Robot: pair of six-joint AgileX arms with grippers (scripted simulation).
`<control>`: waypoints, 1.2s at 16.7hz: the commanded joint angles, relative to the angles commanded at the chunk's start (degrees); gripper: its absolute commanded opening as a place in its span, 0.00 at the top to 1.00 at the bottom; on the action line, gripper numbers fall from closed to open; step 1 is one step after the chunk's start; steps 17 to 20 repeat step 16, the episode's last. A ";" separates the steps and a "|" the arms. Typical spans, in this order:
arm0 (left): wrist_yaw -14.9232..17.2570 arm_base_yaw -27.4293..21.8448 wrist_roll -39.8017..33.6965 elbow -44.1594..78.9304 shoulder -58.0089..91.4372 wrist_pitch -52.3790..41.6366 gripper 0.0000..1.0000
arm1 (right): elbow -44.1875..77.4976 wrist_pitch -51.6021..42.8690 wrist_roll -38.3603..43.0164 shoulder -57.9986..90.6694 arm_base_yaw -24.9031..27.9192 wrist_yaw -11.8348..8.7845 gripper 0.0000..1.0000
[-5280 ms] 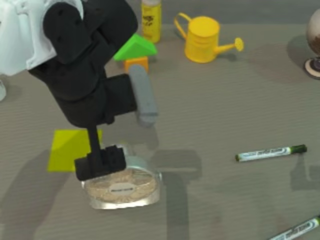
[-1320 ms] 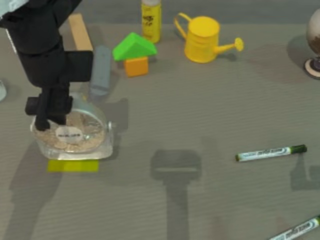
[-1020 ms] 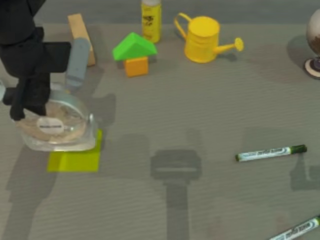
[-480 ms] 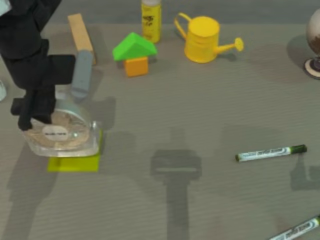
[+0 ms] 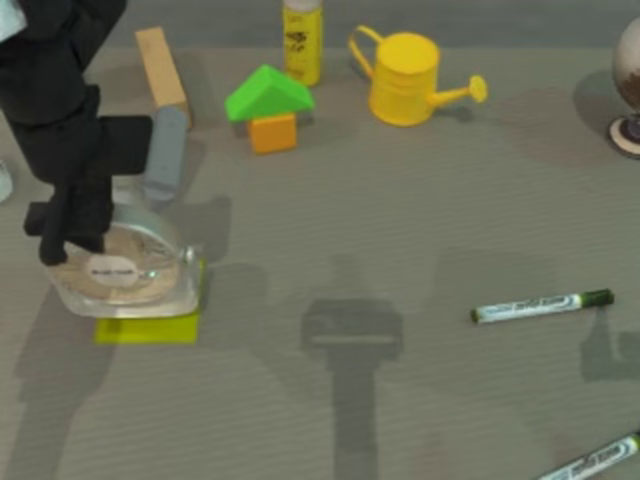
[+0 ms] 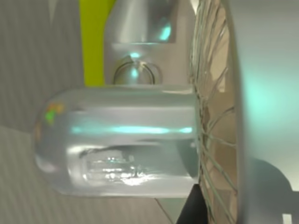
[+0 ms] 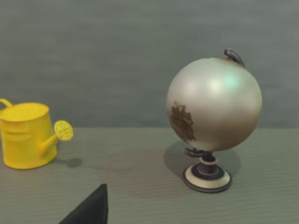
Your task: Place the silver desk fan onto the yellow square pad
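One arm works: the left gripper [image 5: 65, 225] clamps the silver desk fan [image 5: 125, 272] at its rim, grille up, at the frame's left — over most of the yellow square pad [image 5: 150, 327], ready for setting down.

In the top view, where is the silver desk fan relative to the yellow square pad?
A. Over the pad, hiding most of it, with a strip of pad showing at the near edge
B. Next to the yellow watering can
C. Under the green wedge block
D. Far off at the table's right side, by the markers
A: the silver desk fan, with the left gripper on it, overlaps the yellow square pad, leaving only a strip uncovered.
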 joint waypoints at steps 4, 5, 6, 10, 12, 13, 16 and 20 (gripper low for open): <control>0.00 0.00 0.00 0.00 0.00 0.00 0.47 | 0.00 0.00 0.00 0.00 0.00 0.00 0.00; 0.00 0.00 0.00 0.00 0.00 0.00 0.40 | 0.00 0.00 0.00 0.00 0.00 0.00 0.00; 0.00 0.00 0.00 0.00 0.00 0.00 0.32 | 0.00 0.00 0.00 0.00 0.00 0.00 0.00; 0.00 0.00 0.00 0.00 0.00 0.00 0.02 | 0.00 0.00 0.00 0.00 0.00 0.00 0.00; 0.00 0.00 0.00 0.00 0.00 0.00 0.00 | 0.00 0.00 0.00 0.00 0.00 0.00 0.00; 0.00 0.00 0.00 0.00 0.00 0.00 0.00 | 0.00 0.00 0.00 0.00 0.00 0.00 0.00; 0.00 0.00 0.00 0.00 0.00 0.00 0.00 | 0.00 0.00 0.00 0.00 0.00 0.00 0.00; 0.00 0.00 0.00 0.00 0.00 0.00 0.00 | 0.00 0.00 0.00 0.00 0.00 0.00 0.00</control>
